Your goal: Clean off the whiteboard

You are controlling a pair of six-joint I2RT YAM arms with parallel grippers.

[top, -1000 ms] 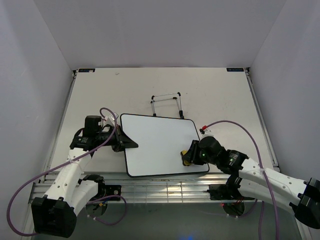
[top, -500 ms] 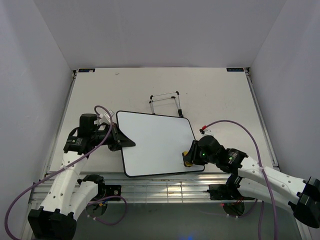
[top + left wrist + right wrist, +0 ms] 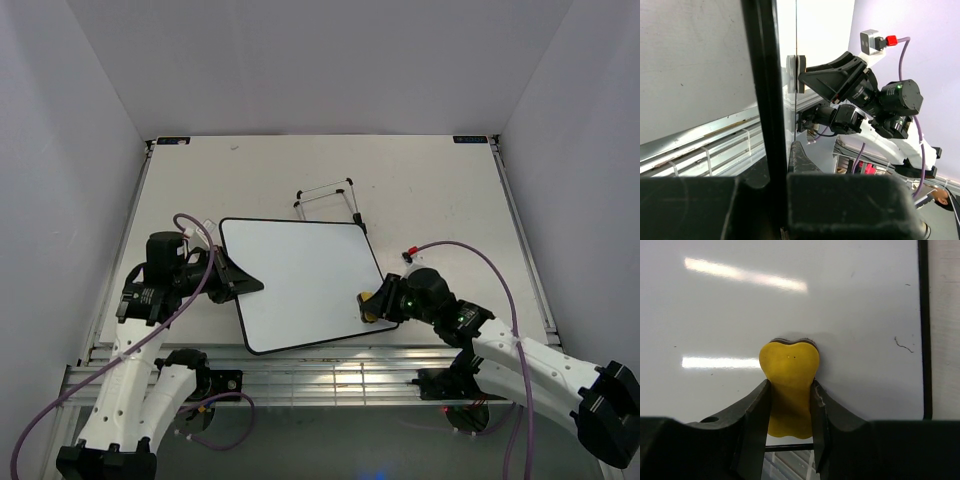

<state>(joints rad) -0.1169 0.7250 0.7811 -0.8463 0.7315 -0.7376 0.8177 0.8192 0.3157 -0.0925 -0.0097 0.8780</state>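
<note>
The whiteboard (image 3: 300, 275) is tilted up at its left edge, white with a thin black frame, and its surface shows no scribbles. My left gripper (image 3: 243, 286) is shut on its left edge; in the left wrist view the black frame (image 3: 761, 75) runs up between my jaws (image 3: 777, 167). My right gripper (image 3: 370, 306) is shut on a yellow bone-shaped eraser (image 3: 368, 304), pressed on the board near its lower right corner. In the right wrist view the eraser (image 3: 789, 367) sits between my fingers (image 3: 789, 407) on the glossy white surface (image 3: 790, 295), with the frame (image 3: 923, 315) at the right.
The board's thin wire stand (image 3: 327, 200) sticks out behind its far edge. The pale table (image 3: 440, 190) runs to grey walls on three sides. Aluminium rails (image 3: 330, 375) line the near edge between the arm bases. A small dark mark (image 3: 902, 344) shows near the board's right frame.
The board has slid left and turned anticlockwise, pulled by my left gripper, which moved left and up. My right gripper with the eraser shifted slightly left and stays near the lower right corner.
</note>
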